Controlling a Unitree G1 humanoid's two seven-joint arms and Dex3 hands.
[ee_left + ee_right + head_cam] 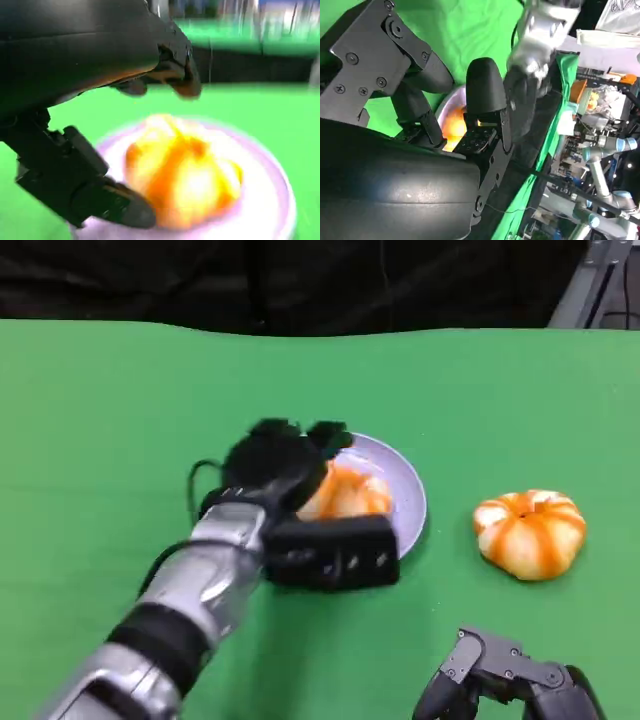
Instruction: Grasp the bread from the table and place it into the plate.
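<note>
Green tabletop [90, 440] ahead of you: the bread [350, 495] already sits in the lavender plate [408, 490] — your left hand [280, 465] hovers over it, fingers [115, 207] apart, gripping nothing. Placement looks done; lift clear next, I'd judge.

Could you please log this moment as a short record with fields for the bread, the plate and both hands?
bread in plate: orange-striped bun lying in the plate
plate: pale lilac, on the green table
second bread: on the table, robot's right of the plate
left hand: over the plate, fingers apart around the bun; contact unclear
right hand: low at the near edge, holding nothing
</note>
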